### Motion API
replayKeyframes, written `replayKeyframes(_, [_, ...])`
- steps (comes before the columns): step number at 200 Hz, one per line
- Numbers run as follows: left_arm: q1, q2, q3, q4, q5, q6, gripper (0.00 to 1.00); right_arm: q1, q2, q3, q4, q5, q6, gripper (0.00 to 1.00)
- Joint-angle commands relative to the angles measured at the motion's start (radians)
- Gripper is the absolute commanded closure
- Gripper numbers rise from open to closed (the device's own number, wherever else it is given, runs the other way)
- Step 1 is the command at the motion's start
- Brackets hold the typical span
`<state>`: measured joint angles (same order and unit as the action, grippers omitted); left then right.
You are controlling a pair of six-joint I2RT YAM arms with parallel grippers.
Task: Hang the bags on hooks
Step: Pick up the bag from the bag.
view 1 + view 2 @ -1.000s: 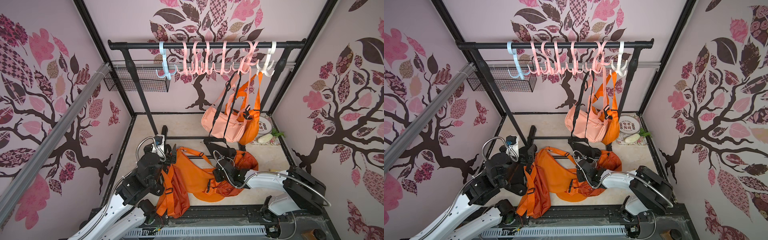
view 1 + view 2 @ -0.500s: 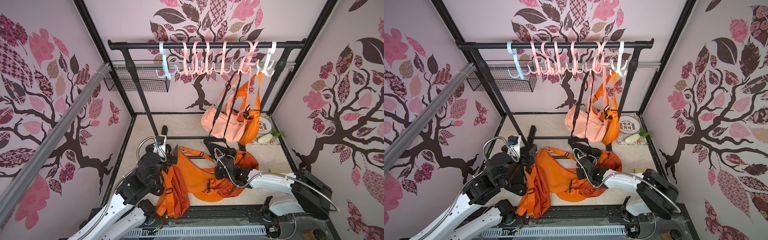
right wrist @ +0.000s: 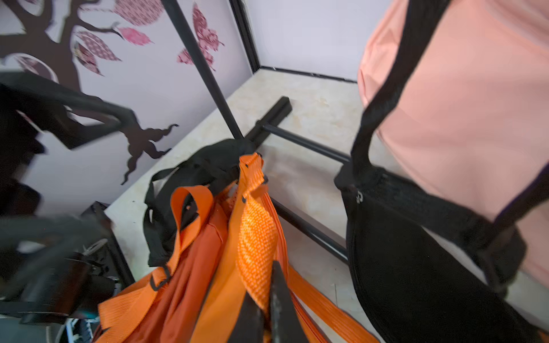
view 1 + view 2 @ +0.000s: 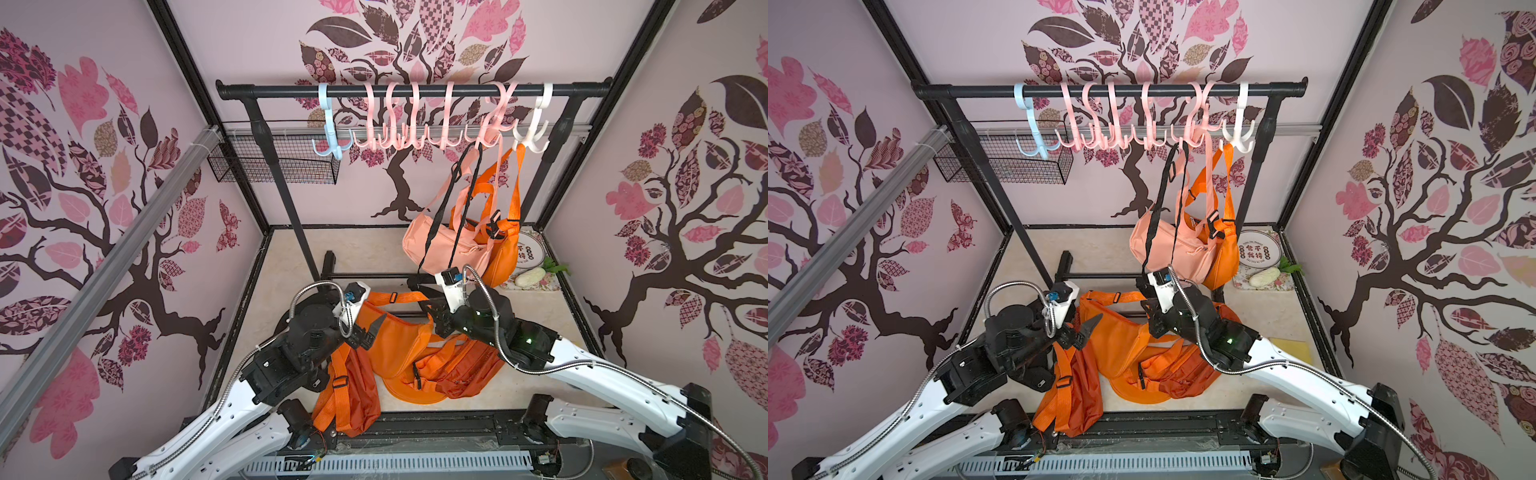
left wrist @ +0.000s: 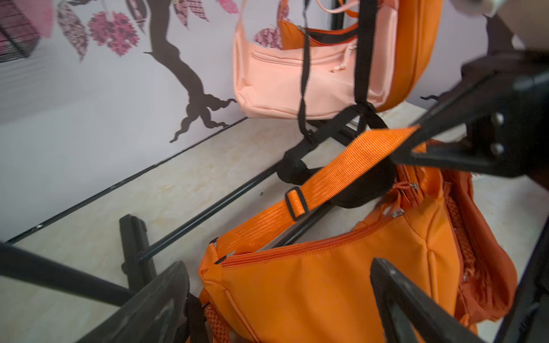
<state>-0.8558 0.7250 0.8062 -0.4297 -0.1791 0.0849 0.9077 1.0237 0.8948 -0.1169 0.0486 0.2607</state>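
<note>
The right gripper [image 5: 407,142] has its jaws clamped shut on the orange strap [image 5: 341,175] of the orange bag [image 4: 395,345]. The bag lies on the tabletop [image 4: 291,266] in front of the rack's base bars [image 5: 208,213], its strap drawn straight to the jaws. The left gripper [image 4: 1084,330] faces the bag's body, jaws spread wide, gripping nothing. 2 more orange bags crowd it: a darker bag [image 4: 457,370] touching its right side and another [image 4: 351,390] slumped at the front edge. A black bag [image 3: 401,282] hangs low just behind the held strap, from a pink hook [image 4: 482,139]. A peach bag [image 4: 440,245] and a hanging orange bag [image 4: 505,259] fill that end of the rail [image 4: 415,89].
</note>
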Motion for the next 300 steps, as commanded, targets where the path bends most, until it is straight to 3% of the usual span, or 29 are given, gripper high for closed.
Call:
replayKeyframes(1, [-0.025, 0.015, 0.056, 0.002, 0.029, 0.062, 0.02, 0.004, -0.044, 0.095, -0.068, -0.087, -0.052, 1.00])
replayKeyframes(69, [-0.025, 0.168, 0.118, 0.032, -0.075, 0.069, 0.02, 0.004, -0.103, 0.240, -0.186, -0.244, -0.073, 1.00])
replayKeyframes(93, [-0.026, 0.195, 0.133, 0.019, -0.033, 0.060, 0.05, 0.005, -0.124, 0.272, -0.214, -0.261, -0.077, 1.00])
replayKeyframes(127, [-0.025, 0.158, 0.131, 0.007, -0.040, 0.059, 0.28, 0.005, -0.159, 0.310, -0.264, -0.222, -0.078, 1.00])
replayKeyframes(156, [-0.025, 0.170, 0.172, 0.015, 0.012, 0.052, 0.51, 0.005, -0.152, 0.350, -0.270, -0.310, -0.058, 1.00])
replayKeyframes(167, [-0.025, 0.197, 0.195, 0.011, 0.056, 0.040, 0.53, 0.004, -0.146, 0.373, -0.274, -0.342, -0.050, 1.00])
replayKeyframes(184, [-0.025, 0.224, 0.212, 0.009, 0.126, 0.032, 0.46, 0.004, -0.147, 0.411, -0.284, -0.358, -0.057, 1.00])
replayKeyframes(203, [-0.025, 0.228, 0.206, 0.001, 0.155, 0.034, 0.46, 0.003, -0.146, 0.468, -0.322, -0.343, -0.076, 1.00])
replayKeyframes(232, [-0.025, 0.205, 0.207, -0.030, 0.080, 0.056, 0.74, 0.004, -0.151, 0.544, -0.391, -0.304, -0.094, 1.00])
replayKeyframes(262, [-0.025, 0.190, 0.244, -0.028, 0.053, 0.066, 1.00, 0.005, -0.175, 0.508, -0.387, -0.308, -0.066, 1.00])
replayKeyframes(300, [-0.025, 0.194, 0.452, -0.111, -0.030, 0.101, 1.00, 0.004, -0.221, 0.387, -0.411, -0.193, -0.022, 1.00])
